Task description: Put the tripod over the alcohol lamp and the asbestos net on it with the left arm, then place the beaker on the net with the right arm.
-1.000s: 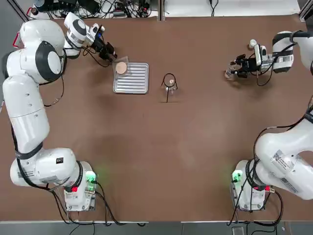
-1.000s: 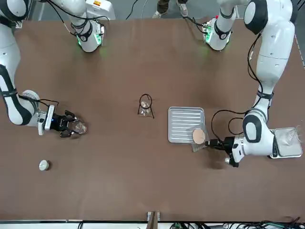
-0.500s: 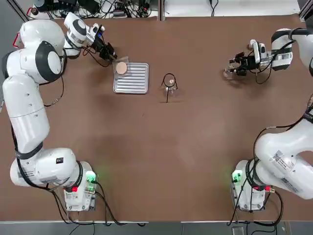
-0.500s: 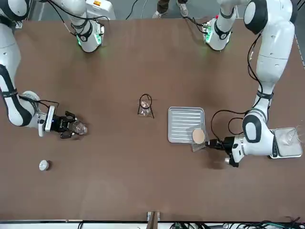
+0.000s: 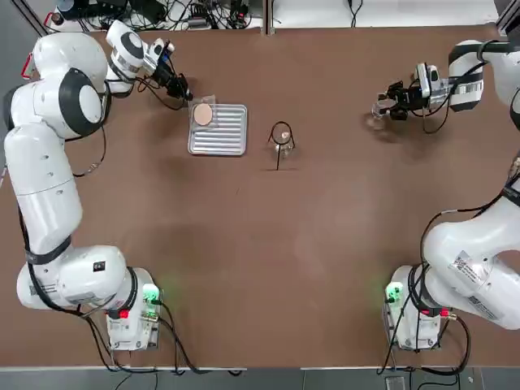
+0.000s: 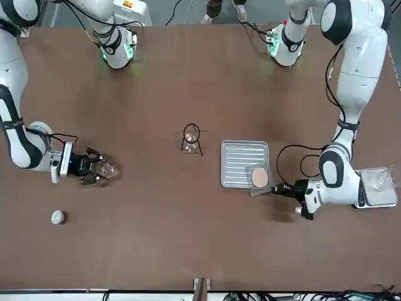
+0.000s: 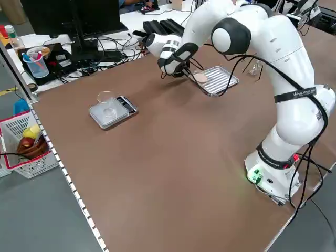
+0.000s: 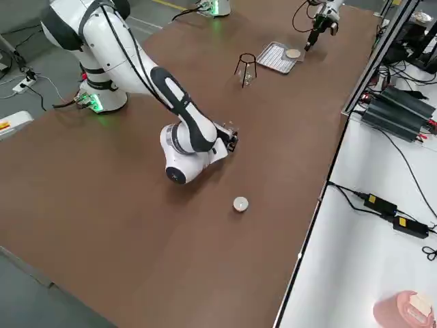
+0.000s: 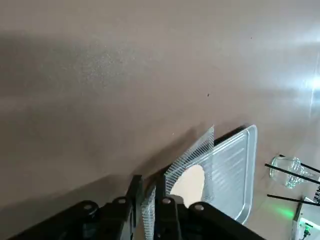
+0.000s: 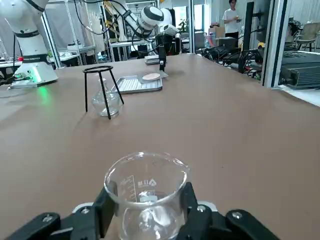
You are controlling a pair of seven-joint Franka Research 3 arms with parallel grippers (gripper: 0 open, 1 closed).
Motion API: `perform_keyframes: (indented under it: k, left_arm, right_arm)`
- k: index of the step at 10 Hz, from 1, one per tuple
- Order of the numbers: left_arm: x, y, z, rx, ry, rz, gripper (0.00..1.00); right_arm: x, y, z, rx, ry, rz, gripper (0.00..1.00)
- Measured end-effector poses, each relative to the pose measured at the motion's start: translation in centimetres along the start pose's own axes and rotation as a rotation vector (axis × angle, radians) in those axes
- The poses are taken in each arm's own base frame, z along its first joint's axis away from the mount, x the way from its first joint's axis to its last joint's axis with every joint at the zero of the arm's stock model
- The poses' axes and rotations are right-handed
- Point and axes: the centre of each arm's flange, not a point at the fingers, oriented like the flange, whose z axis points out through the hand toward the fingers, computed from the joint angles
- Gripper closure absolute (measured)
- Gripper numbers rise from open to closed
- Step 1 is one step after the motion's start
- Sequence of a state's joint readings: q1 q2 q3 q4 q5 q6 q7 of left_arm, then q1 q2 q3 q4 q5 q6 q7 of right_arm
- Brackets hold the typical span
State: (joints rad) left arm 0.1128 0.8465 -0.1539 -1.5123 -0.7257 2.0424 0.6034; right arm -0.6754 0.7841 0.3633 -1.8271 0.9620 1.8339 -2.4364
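The black tripod [image 5: 281, 133] stands over the small glass alcohol lamp [image 10: 105, 103] mid-table. The asbestos net [image 5: 202, 114], grey mesh with a tan disc, lies tilted on the far left corner of the ribbed tray [image 5: 219, 134]. My left gripper [image 5: 182, 89] is closing on the net's outer edge; in the left wrist view the mesh [image 9: 192, 165] runs between the two fingers. At the far right, my right gripper [image 5: 390, 104] is shut on the clear beaker [image 10: 146, 192], held low over the table.
A small white-and-tan cylinder [image 6: 57, 217] sits on the table near the right arm. A grey scale with a glass cup [image 7: 111, 110] stands beyond the left arm. Cables and equipment line the far edge.
The left gripper's fingers have partly closed around the net's edge. The right gripper has carried the beaker a little farther from the robot's base.
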Motion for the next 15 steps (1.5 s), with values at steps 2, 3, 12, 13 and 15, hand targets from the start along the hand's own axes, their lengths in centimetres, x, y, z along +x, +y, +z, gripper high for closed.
perform_keyframes:
  k: [2,3,12,13,15]
  left_arm:
    - [0.1,0.0,-0.1,0.0,0.002,0.001,0.93]
    - [0.1,0.1,-0.2,0.0,0.003,0.003,0.96]
    - [0.6,3.1,-5.9,-0.229,0.078,-0.033,0.98]
    - [0.8,3.9,-6.0,-0.275,0.092,-0.038,0.98]
    - [1.6,7.4,-4.3,-0.392,0.111,-0.048,0.98]
  right_arm:
    - [0.6,0.3,0.8,-0.004,0.014,0.004,0.42]
    - [1.0,0.5,1.1,-0.005,0.017,0.01,0.42]
    - [3.0,1.1,1.5,0.0,0.004,0.022,0.42]
    - [3.0,1.1,1.5,0.0,0.004,0.023,0.42]
    - [2.9,1.0,1.3,-0.003,0.002,0.028,0.42]
